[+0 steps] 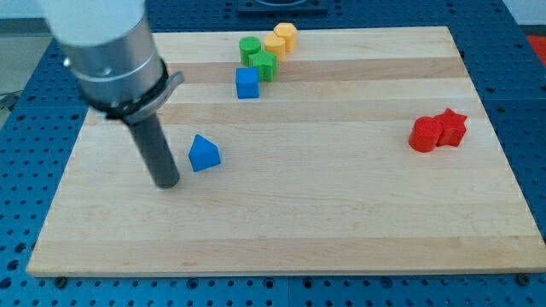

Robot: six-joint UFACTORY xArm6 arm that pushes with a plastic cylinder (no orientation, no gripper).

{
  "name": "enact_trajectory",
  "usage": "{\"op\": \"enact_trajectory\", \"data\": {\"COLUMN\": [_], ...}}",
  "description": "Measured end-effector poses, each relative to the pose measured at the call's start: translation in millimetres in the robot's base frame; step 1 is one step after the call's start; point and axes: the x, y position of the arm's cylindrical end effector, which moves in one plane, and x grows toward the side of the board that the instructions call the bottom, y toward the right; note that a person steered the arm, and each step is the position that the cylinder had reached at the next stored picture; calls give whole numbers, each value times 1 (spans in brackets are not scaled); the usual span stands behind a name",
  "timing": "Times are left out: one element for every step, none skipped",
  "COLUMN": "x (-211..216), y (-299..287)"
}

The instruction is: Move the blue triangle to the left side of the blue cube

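Blue triangle (203, 153) sits on the desk (341, 222), at seven o'clock from the blue cube (246, 83). My tip (167, 182), a bare jawless tool, stands just beside the triangle at eight o'clock; the arm's top is cut off.

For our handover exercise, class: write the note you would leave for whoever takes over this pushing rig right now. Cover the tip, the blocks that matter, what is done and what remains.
My tip rests on the board just to the view's left of the blue triangle, close but apparently not touching.
The blue cube sits toward the view's top, beside the green blocks and yellow blocks.
The red blocks lie far off at the view's right.
Done: nothing evident; the triangle is still below the cube.
Left: push the triangle toward the view's top, stopping at the cube's left.
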Motion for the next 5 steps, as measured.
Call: {"op": "enact_trajectory", "data": {"x": [20,16,-77,-158,-159], "y": [19,45,48,49,49]}}
